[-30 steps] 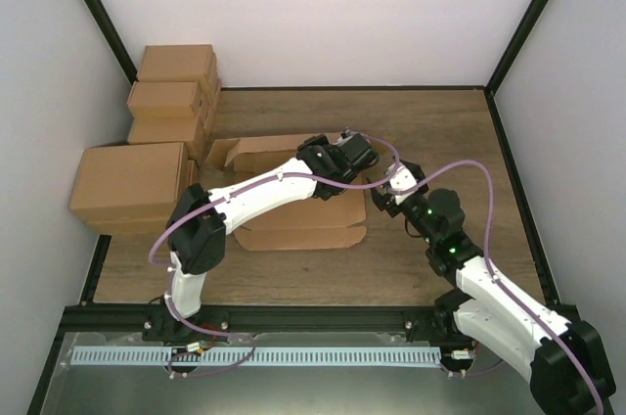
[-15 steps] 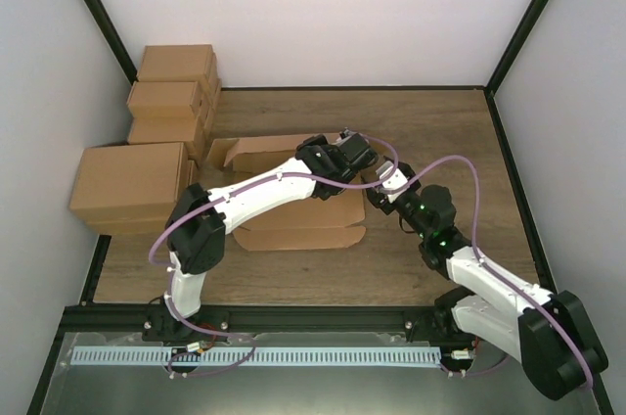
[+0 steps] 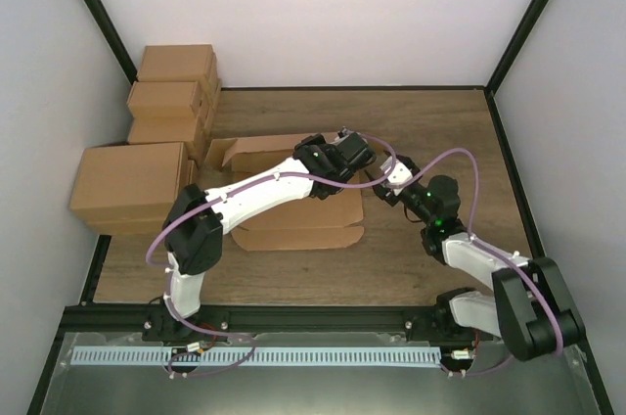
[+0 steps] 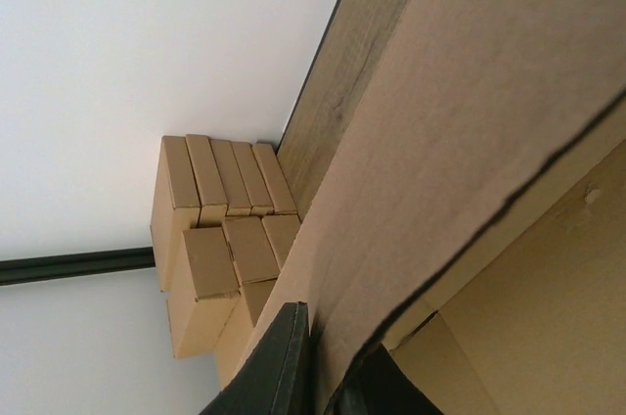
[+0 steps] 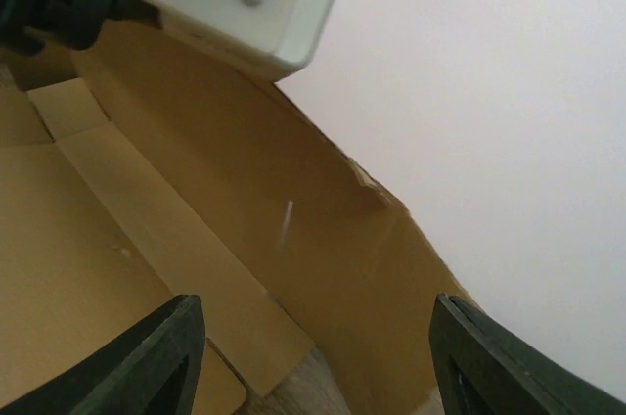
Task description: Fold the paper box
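**Both arms meeting at the right end of the paper box**

The left gripper [image 4: 333, 335] is closed. Its dark fingers [image 4: 279, 366] pinch the edge of a raised cardboard panel of the paper box [image 3: 303, 214]. The right gripper [image 5: 315, 307] stands well open with nothing between its fingers [image 5: 161, 361]. It points at the inner face of that lifted panel, just beside the box's right edge.

The left arm [image 3: 264, 185] rises from its base at the near edge and bends sharply at the elbow. Its white forearm then runs diagonally right and away, across the box to the wrist. The right arm [image 3: 469, 253] folds low at its elbow on the near right, and its forearm angles left and away towards the box.

The box lies mostly flat in the middle of the wooden table [image 3: 440, 121], with its far flaps standing up. Closed brown cartons [image 3: 171, 92] are stacked at the far left corner, well apart from both grippers.
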`<state>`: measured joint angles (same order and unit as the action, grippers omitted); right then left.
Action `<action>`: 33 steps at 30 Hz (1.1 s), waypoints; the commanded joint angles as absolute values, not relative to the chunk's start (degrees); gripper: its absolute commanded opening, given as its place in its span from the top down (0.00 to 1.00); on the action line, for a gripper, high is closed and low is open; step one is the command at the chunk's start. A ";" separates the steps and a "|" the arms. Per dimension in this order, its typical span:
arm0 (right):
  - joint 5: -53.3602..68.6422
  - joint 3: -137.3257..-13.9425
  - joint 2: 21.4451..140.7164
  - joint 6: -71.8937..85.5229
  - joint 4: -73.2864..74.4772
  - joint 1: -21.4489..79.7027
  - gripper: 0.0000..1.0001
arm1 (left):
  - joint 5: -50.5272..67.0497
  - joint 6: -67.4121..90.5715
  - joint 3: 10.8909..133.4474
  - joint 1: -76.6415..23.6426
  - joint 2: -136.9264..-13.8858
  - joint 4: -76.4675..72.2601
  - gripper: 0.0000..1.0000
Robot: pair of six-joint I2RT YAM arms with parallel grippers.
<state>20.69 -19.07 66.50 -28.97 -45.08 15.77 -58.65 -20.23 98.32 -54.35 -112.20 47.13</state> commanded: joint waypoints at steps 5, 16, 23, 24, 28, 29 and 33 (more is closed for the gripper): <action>27.88 -23.86 75.24 -33.83 -56.21 13.82 0.35 | -58.05 -20.03 97.92 -53.97 -110.20 46.14 0.92; 31.74 -25.40 79.54 -32.71 -57.76 12.90 0.45 | -57.98 -19.68 97.91 -53.92 -110.32 46.33 0.92; 32.53 -25.25 80.61 -31.85 -58.02 12.90 0.53 | -57.76 -19.55 98.04 -53.98 -110.42 46.24 0.92; 32.48 -25.27 80.81 -31.74 -58.27 12.91 0.55 | -57.68 -19.54 98.08 -53.93 -110.44 46.23 0.92; 32.44 -25.24 81.78 -31.35 -59.29 12.87 0.61 | -57.25 -19.43 98.09 -53.96 -110.41 46.14 0.92; 32.48 -25.26 82.01 -31.23 -59.51 12.91 0.62 | -57.08 -19.37 98.09 -53.96 -110.28 46.14 0.92; 32.42 -25.39 82.77 -30.78 -60.13 12.92 0.73 | -56.61 -19.14 98.11 -53.96 -110.02 46.15 0.92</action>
